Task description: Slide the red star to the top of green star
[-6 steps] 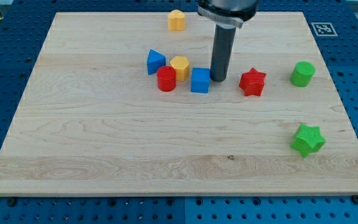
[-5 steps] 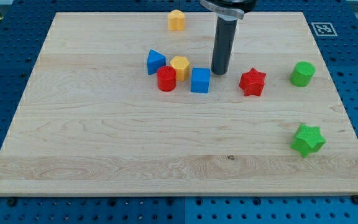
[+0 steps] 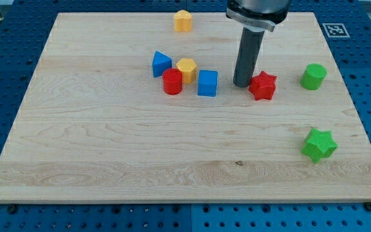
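Note:
The red star (image 3: 263,86) lies on the wooden board at the view's upper right. My tip (image 3: 242,84) stands just to its left, touching or nearly touching its left edge. The green star (image 3: 319,144) lies well below and to the right of the red star, near the board's right edge. The rod rises from the tip toward the view's top.
A blue cube (image 3: 207,83), a red cylinder (image 3: 172,82), a yellow block (image 3: 186,67) and a blue triangular block (image 3: 161,64) cluster left of my tip. Another yellow block (image 3: 183,20) sits near the top edge. A green cylinder (image 3: 313,76) stands right of the red star.
My tip has moved to the right, from beside the blue cube to the red star's left edge. The blocks have not visibly moved.

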`<state>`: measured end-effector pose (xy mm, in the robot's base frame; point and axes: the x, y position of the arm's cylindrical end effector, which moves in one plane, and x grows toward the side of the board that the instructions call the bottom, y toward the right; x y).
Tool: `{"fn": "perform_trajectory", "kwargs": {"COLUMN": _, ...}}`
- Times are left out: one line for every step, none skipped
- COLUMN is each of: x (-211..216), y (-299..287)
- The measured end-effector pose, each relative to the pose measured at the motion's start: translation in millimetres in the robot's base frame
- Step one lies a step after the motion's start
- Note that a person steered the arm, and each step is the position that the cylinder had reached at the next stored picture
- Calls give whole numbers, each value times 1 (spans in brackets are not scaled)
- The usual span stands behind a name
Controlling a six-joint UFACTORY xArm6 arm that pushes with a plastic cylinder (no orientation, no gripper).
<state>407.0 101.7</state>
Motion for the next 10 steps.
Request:
{"fn": "perform_trajectory", "kwargs": {"x": 0, "y": 0}}
{"fn": "perform_trajectory", "kwargs": {"x": 0, "y": 8}}
{"fn": "perform_trajectory", "kwargs": {"x": 0, "y": 17}}
{"fn": "perform_trajectory", "kwargs": {"x": 0, "y": 20}}
{"fn": "perform_trajectory", "kwargs": {"x": 3, "y": 25}}
{"fn": "perform_trajectory", "kwargs": {"x": 12, "y": 35}}
{"fn": "perform_trajectory", "kwargs": {"x": 22, "y": 51}}
{"fn": "perform_trajectory", "kwargs": {"x": 27, "y": 71}}
{"fn": "perform_trajectory", "kwargs": {"x": 29, "y": 88}}
{"fn": "perform_trajectory", "kwargs": {"x": 36, "y": 93}}
